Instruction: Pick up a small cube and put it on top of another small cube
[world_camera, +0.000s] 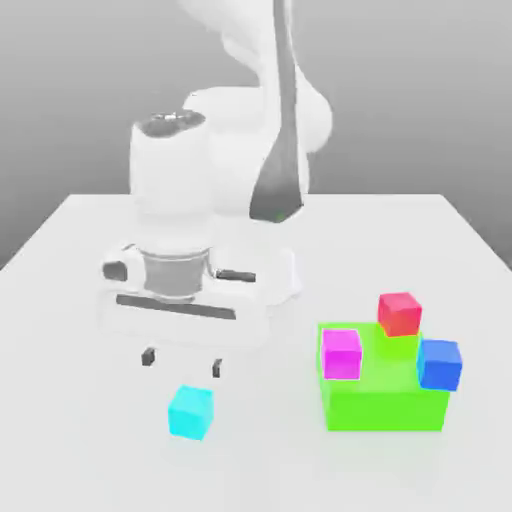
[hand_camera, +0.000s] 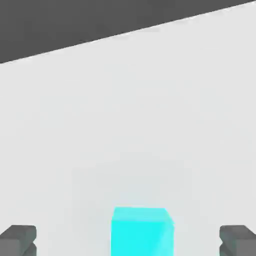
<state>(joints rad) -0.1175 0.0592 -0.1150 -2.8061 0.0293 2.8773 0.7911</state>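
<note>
The pincer (world_camera: 183, 362) stands wide and empty – just above the cyan cube (world_camera: 191, 412), which sits on the table (world_camera: 60, 440) at about seven o'clock in the exterior view. The green block (world_camera: 384, 405) lies toward four o'clock – magenta (world_camera: 341, 355), red and blue cubes around its top.

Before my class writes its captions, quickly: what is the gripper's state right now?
Gripper: open, holding nothing, above the cyan cube.
</note>
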